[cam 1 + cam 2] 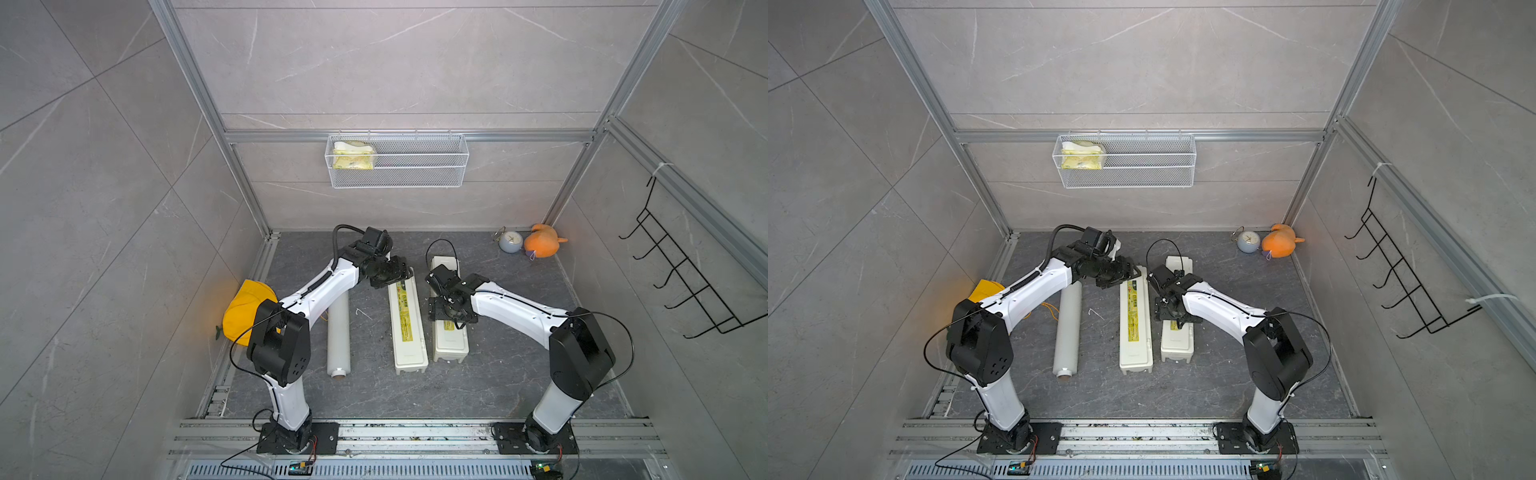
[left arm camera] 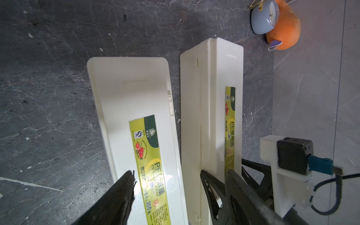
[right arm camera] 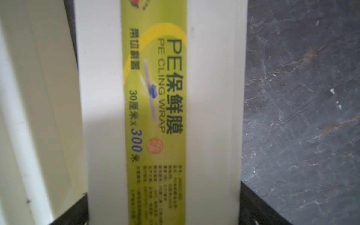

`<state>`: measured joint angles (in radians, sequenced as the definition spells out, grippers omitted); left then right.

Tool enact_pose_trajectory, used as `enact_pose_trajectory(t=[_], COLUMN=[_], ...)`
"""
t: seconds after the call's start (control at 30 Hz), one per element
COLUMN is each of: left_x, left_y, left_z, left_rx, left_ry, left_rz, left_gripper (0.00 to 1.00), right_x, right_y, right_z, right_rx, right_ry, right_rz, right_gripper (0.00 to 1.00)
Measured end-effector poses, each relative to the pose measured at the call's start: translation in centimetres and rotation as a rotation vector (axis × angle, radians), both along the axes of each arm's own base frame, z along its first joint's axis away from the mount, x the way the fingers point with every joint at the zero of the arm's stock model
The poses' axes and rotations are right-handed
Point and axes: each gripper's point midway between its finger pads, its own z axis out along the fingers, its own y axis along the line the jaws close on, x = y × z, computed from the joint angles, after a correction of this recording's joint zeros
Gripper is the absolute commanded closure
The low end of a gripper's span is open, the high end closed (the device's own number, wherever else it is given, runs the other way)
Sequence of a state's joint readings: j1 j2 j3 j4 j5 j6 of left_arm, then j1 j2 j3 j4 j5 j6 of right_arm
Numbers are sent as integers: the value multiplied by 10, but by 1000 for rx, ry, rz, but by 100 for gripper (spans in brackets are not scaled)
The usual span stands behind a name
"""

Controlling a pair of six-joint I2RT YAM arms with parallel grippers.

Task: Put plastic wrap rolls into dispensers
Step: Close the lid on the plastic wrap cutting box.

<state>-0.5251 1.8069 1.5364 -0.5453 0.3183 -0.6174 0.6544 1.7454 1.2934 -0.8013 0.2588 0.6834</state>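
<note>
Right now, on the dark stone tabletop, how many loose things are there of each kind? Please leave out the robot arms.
Translucent-white plastic wrap roll with cardboard core: 1
Cream-white plastic dispenser boxes with yellow-green labels: 2
Pale blue round alarm clock: 1
Orange plush toy: 1
Yellow cloth item: 1
Total: 6

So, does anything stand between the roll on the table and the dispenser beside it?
Only a small white scrap lies on the table between the roll and the dispenser. But the dispenser's lid looks shut, so the lid itself bars the way in. The left gripper hangs over its far end.
</note>
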Motion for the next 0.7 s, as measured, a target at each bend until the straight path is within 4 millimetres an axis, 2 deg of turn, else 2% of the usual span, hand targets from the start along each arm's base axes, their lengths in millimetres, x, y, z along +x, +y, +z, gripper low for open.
enact_pose_trajectory(t=[0.43, 0.7], left_x=[-5, -11], left_y=[-4, -13], left_z=[2, 4], left_rx=[-36, -58], left_ry=[8, 22], left_rz=[-19, -31], left_gripper=[25, 26], right_x=[-4, -6], right_y=[3, 7], right_z=[-3, 8], right_rx=[8, 44], right_ry=[28, 20], right_rz=[18, 59], right_gripper=[0, 0])
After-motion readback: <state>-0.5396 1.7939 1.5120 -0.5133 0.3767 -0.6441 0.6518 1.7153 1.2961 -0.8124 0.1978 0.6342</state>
